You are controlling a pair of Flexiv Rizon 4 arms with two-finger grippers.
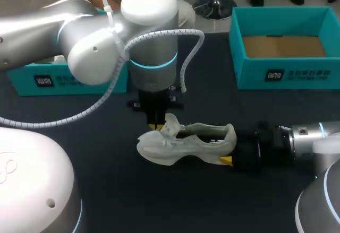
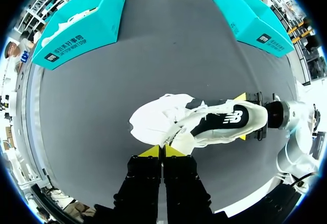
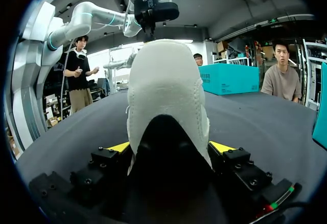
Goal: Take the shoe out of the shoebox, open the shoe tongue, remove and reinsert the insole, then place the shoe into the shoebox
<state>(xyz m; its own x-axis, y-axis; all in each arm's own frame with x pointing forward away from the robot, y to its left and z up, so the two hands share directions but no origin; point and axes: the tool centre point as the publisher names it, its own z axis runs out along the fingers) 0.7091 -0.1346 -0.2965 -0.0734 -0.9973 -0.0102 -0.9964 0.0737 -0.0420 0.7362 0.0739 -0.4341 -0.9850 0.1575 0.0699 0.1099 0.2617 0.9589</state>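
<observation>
- Right gripper (image 3: 171,147): comes in low from the right. Fingers stand wide, one yellow tip against each side of the heel, clamped on it.
- Shoe (image 1: 183,147): white knit trainer, out of the box, on its sole on the dark table (image 1: 133,201) between the two grippers, toe away from the right gripper. Judged light. The upper is soft and will buckle under pressure, while the heel cup and sole look stiffer, so the heel is the sound hold.
- Tongue (image 1: 171,122): raised upright, thin and floppy. Best taken at its top edge and pulled gently, as it may slip from a pinch.
- Left gripper (image 2: 162,151): above the shoe, fingers almost together, nipping the tongue's edge.
- Shoebox (image 1: 297,76): teal, open, bare cardboard floor, at the far right, well apart from the shoe.
</observation>
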